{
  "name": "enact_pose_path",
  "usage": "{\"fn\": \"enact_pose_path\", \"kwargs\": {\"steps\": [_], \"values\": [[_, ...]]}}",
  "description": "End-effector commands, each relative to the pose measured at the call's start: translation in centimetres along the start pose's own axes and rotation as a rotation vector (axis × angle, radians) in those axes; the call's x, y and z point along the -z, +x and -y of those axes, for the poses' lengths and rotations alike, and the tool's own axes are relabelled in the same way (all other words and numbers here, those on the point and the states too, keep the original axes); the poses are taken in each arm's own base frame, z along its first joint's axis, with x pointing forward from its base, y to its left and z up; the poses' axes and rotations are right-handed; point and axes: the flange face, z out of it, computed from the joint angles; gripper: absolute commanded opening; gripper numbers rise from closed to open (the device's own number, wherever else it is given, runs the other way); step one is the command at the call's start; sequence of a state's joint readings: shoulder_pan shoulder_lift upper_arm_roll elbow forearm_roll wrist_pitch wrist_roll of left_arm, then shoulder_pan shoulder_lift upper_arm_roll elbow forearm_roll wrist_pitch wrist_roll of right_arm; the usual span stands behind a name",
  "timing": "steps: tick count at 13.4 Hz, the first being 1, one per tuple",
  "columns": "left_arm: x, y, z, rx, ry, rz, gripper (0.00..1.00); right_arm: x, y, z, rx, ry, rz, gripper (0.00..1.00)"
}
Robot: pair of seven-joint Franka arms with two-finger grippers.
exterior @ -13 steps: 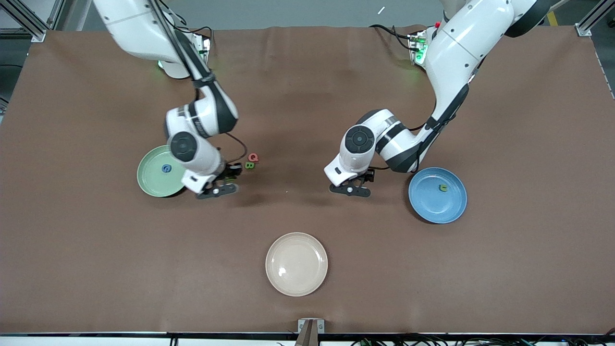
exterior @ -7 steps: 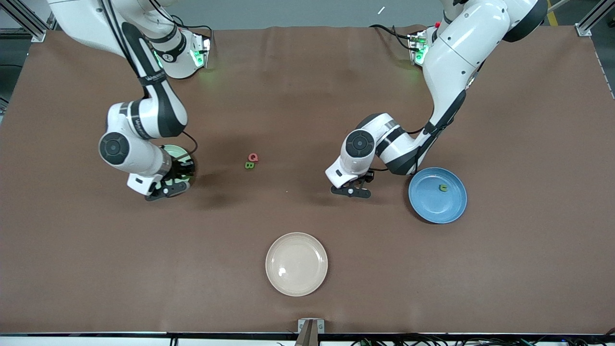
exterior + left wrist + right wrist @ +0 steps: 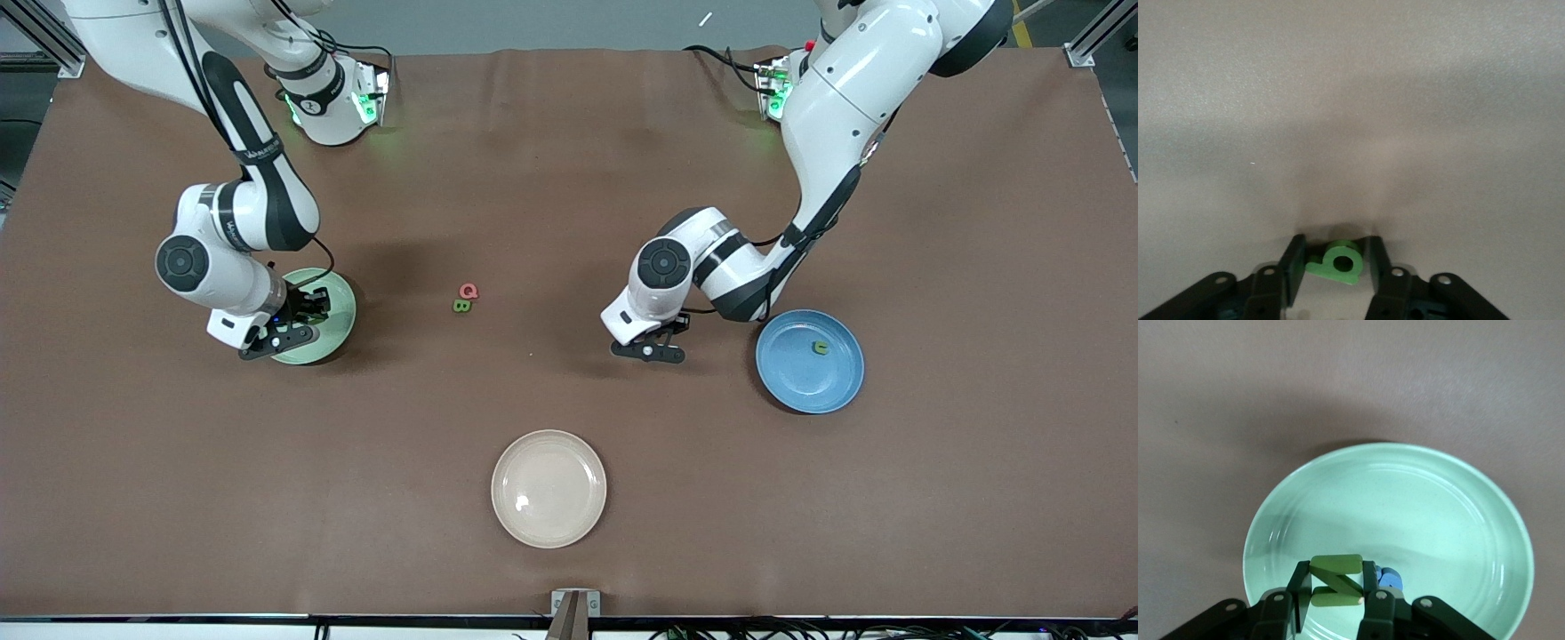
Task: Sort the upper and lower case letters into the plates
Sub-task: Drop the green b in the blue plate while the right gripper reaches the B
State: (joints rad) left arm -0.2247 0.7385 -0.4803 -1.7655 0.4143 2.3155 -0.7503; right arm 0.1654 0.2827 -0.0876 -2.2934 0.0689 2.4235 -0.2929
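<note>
My right gripper (image 3: pixel 298 320) is over the pale mint green plate (image 3: pixel 336 302). In the right wrist view it (image 3: pixel 1336 583) is shut on an olive-green Z-shaped letter (image 3: pixel 1336 565) just above the plate (image 3: pixel 1405 500), beside a blue letter (image 3: pixel 1390 579) lying in it. My left gripper (image 3: pixel 662 340) is low over the table between the loose letters and the blue plate (image 3: pixel 800 382). In the left wrist view it (image 3: pixel 1335 248) is closing on a bright green lowercase letter (image 3: pixel 1328 268). A red Q (image 3: pixel 468 291) and a green B (image 3: pixel 460 306) lie mid-table.
A small olive-green letter (image 3: pixel 821 348) lies in the blue plate. A cream-white plate (image 3: pixel 548 488) sits nearer the front camera, mid-table. The brown mat (image 3: pixel 569 178) covers the whole table.
My right arm has swung from beside the Q and B toward its own end of the table and now hangs over the mint green plate. The left arm has barely moved.
</note>
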Motion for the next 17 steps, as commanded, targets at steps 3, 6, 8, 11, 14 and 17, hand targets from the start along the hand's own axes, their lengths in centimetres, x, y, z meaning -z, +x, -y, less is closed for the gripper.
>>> {"fn": "enact_pose_path", "kwargs": {"steps": [3, 6, 8, 11, 14, 17], "values": [[-0.2, -0.5, 1.0, 0.028, 0.035, 0.005, 0.24, -1.1, -1.7, 0.3, 0.012, -0.005, -0.002, 0.01], [3.2, 0.0, 2.6, 0.036, 0.075, 0.006, 0.24, -1.6, -1.9, 0.2, 0.006, -0.002, 0.009, 0.35], [6.5, 1.0, 5.1, 0.035, 0.074, 0.001, 0.24, -1.5, -1.9, 0.1, -0.008, 0.0, 0.01, 1.0], [9.2, 2.2, 10.6, 0.021, 0.04, 0.057, 0.24, -1.1, -1.7, 0.5, -0.005, 0.002, 0.009, 1.0], [8.5, 3.3, 15.8, 0.001, 0.04, 0.076, 0.24, -0.1, -1.2, 2.4, -0.067, 0.005, 0.013, 1.0], [7.5, 4.3, 20.5, -0.043, 0.073, 0.061, 0.24, 0.3, -0.2, 7.3, -0.165, -0.009, 0.001, 1.0]]}}
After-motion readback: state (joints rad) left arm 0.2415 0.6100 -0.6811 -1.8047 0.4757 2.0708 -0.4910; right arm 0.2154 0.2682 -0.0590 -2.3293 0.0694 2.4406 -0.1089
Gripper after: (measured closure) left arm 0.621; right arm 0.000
